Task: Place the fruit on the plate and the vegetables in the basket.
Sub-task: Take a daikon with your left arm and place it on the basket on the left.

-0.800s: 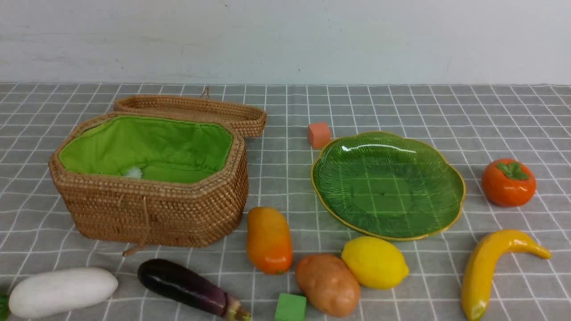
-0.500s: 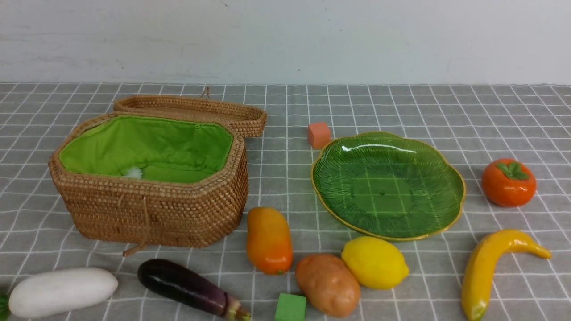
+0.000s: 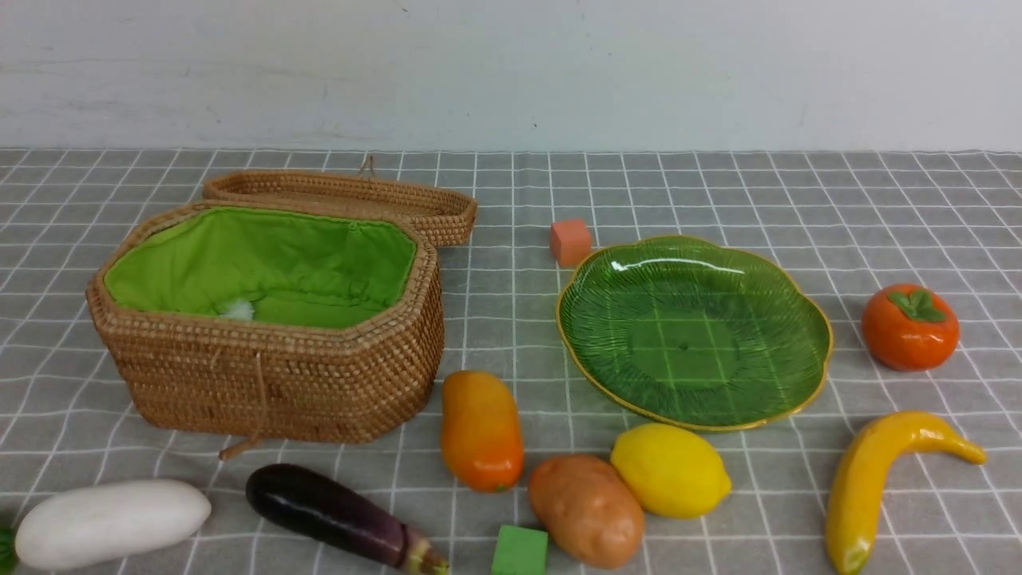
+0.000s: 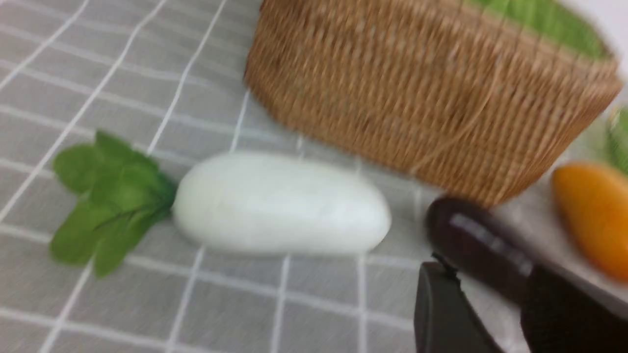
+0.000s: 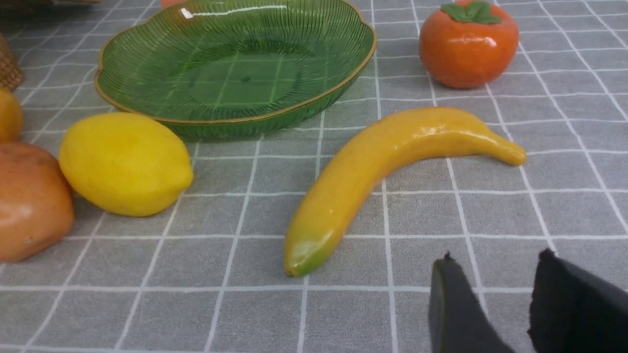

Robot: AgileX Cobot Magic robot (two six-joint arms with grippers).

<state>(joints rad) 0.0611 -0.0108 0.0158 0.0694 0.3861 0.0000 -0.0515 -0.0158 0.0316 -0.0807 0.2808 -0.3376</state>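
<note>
Hanging a little way apart with nothing between them, the left jaws have the eggplant (image 4: 476,240) just beyond their tips and the radish (image 4: 282,203) beside it, though that view is blurred. The right jaws are likewise part open and empty above bare tabletop (image 5: 490,211), with the banana (image 5: 387,162) the nearest thing.

From the front, the radish and eggplant lie at seven and six o'clock of the basket (image 3: 279,383), and the mango (image 3: 481,431) at four. Around the plate (image 3: 695,331), the lemon (image 3: 671,471) sits at six, the banana at four and the persimmon (image 3: 910,327) at three.

Nothing is sorted yet. I judge three risks:
- Glossy, rounded skins could squirt out of a narrow pinch.
- The potato (image 3: 587,511) lies tight against the lemon, so a grab at either may knock the other.
- The mango could be mistaken for a vegetable.
</note>
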